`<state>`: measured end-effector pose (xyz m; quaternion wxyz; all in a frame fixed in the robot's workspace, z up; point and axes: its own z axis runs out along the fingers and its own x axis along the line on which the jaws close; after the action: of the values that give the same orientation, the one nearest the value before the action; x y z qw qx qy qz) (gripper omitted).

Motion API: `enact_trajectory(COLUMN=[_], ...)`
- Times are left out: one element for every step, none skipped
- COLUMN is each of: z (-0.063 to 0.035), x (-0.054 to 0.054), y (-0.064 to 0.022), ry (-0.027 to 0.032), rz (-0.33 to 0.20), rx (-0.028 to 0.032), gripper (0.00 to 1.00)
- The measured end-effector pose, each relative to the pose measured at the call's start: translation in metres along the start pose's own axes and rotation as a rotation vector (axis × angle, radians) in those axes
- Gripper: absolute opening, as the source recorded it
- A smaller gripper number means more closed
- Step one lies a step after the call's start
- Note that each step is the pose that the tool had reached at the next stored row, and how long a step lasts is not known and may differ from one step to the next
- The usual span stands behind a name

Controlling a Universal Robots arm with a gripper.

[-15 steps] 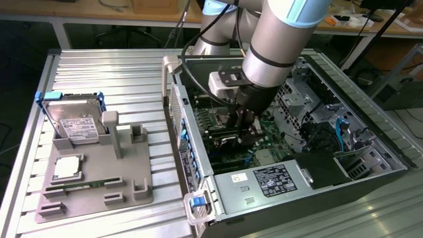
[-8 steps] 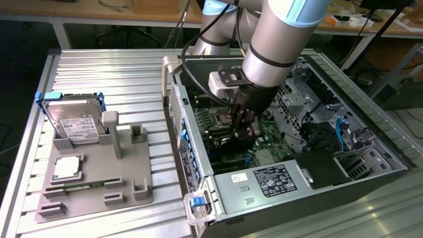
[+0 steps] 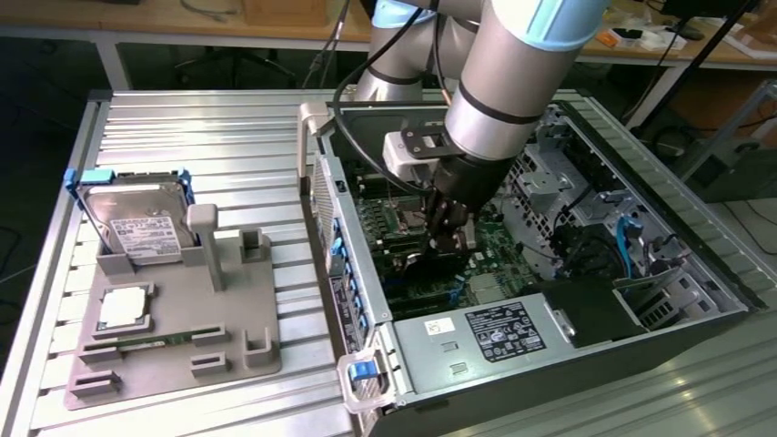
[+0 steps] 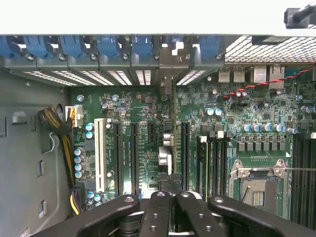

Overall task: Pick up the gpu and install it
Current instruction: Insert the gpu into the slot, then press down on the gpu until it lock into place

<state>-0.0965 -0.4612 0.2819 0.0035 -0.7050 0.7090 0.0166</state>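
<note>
While it stands on edge among the long slots of the green main board (image 4: 138,108), the gpu (image 4: 165,153) shows in the wrist view as a thin strip. Its silver end bracket sits against the rear wall of the computer case (image 3: 364,273), between the blue clips (image 4: 108,47) there. In the exterior view it is the dark block (image 3: 428,266) low in the middle of the open case. The gripper (image 4: 170,181) is directly over the card's top edge. Its black fingers (image 4: 157,207) are pressed together, tips meeting right at that edge; whether they pinch the card or only rest on it cannot be told. From outside, the gripper (image 3: 447,238) reaches down into the case from the grey arm (image 3: 516,64). Beside the card on the board lies the open processor socket (image 4: 256,185). A labelled power supply (image 3: 498,332) fills the case's near corner. The case lies on the slatted metal tabletop (image 3: 195,137) toward the exterior view's right edge. Toward the left edge a grey tray (image 3: 231,337) carries a hard drive (image 3: 136,228) and a processor chip (image 3: 126,305).
</note>
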Motion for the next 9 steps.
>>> enact_trajectory(z=[0.0000, 0.0000, 0.0000, 0.0000, 0.0000, 0.0000, 0.0000, 0.0000, 0.0000], x=[0.0000, 0.0000, 0.0000, 0.0000, 0.0000, 0.0000, 0.0000, 0.0000, 0.0000], y=[0.0000, 0.0000, 0.0000, 0.0000, 0.0000, 0.0000, 0.0000, 0.0000, 0.0000], ry=[-0.0001, 0.0000, 0.0000, -0.0001, 0.0000, 0.0000, 0.0000, 0.0000, 0.0002], rz=[0.000, 0.000, 0.000, 0.000, 0.000, 0.000, 0.000, 0.000, 0.000], rx=[0.0000, 0.0000, 0.0000, 0.0000, 0.0000, 0.0000, 0.0000, 0.0000, -0.0001], gripper=[0.11, 0.11, 0.11, 0.11, 0.11, 0.11, 0.11, 0.11, 0.11])
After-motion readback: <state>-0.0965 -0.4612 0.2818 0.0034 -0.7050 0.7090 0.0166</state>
